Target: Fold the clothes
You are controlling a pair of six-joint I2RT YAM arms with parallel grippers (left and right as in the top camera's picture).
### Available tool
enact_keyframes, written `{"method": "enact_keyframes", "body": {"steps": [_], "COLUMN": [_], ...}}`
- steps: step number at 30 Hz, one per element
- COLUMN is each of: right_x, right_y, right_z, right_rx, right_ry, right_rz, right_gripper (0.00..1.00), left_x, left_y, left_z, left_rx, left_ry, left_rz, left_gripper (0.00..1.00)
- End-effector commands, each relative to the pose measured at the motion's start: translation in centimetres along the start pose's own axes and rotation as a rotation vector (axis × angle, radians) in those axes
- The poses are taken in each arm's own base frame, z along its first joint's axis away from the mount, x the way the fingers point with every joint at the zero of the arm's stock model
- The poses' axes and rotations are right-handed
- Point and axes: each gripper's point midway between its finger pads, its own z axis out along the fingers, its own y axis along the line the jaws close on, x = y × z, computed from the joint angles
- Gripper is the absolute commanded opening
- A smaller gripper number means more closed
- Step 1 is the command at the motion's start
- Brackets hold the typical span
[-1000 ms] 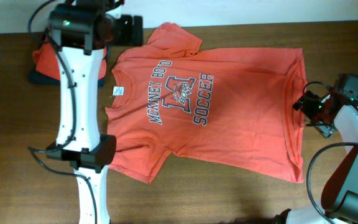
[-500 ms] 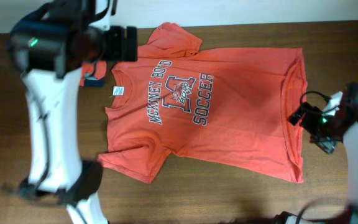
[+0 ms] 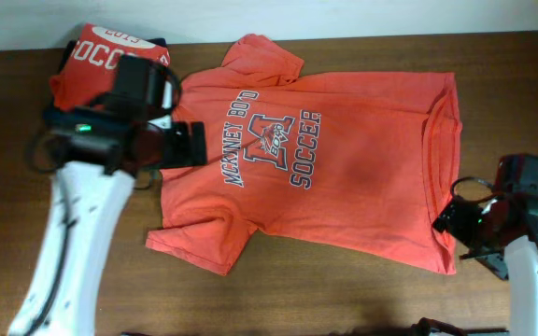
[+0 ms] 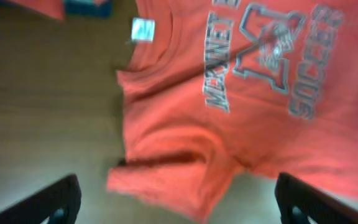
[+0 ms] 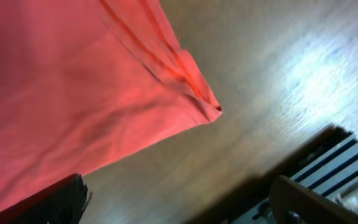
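T-shirt [image 3: 362,159] lies flat, print up. Left fingers [image 4: 55,202] hang released over its sleeve [image 4: 166,180], and hem corner [image 5: 207,109] sits ahead between released right fingers [image 5: 48,202]. Best pinch edges low, then lift together.

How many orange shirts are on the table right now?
2. One T-shirt lies spread flat, print up, across the middle of the table. One folded shirt sits at the top-left corner of the overhead view. More may be hidden beneath that one.
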Motion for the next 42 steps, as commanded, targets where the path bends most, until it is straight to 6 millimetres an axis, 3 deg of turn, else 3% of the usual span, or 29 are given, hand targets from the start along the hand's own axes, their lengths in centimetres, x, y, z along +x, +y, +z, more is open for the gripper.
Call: {"method": "enact_keyframes", "body": {"steps": [1, 5, 7, 17, 23, 27, 29, 34, 38, 42], "right_x": [0.9, 1.5, 2.0, 1.8, 2.2, 2.1, 1.9, 1.9, 1.9, 1.9], "right_y": [-0.8, -0.6, -0.8, -3.9, -2.3, -2.1, -2.1, -2.1, -2.1, -2.1], "right_z": [2.1, 4.9, 7.7, 12.8, 15.5, 16.2, 16.2, 16.2, 16.2, 16.2], "right_rx": [0.051, 0.040, 0.050, 0.122, 0.003, -0.003, -0.006, -0.006, -0.005, -0.006], "right_ry": [0.021, 0.038, 0.055, 0.182, 0.282, 0.287, 0.279, 0.280, 0.280, 0.279], "right_rz": [0.070, 0.099, 0.125, 0.204, 0.130, 0.123, 0.123, 0.123, 0.123, 0.123], "right_gripper": [0.99, 0.99, 0.99, 1.00, 0.89, 0.87, 0.81, 0.43, 0.21, 0.15], "left_x": [2.8, 4.5, 5.2, 5.2, 4.8, 4.7, 4.8, 4.8, 4.5, 5.0], "left_y": [0.1, -0.3, 0.1, 0.4, 0.7, 1.4, 1.6, 3.2, 5.4, 6.4], "left_z": [5.5, 9.2, 10.2, 10.2, 10.3, 10.3, 10.3, 10.3, 10.3, 10.2], "left_rx": [-0.004, 0.038, 0.023, 0.017, 0.016, 0.010, 0.007, -0.040, -0.079, -0.047], "left_ry": [0.100, 0.156, 0.191, 0.193, 0.180, 0.181, 0.184, 0.186, 0.181, 0.213], "left_rz": [-0.024, -0.035, -0.041, -0.042, -0.055, -0.073, -0.079, -0.101, -0.153, -0.213], "left_gripper": [0.99, 0.99, 0.99, 0.99, 0.99, 0.99, 0.99, 0.99, 0.99, 0.99]}}
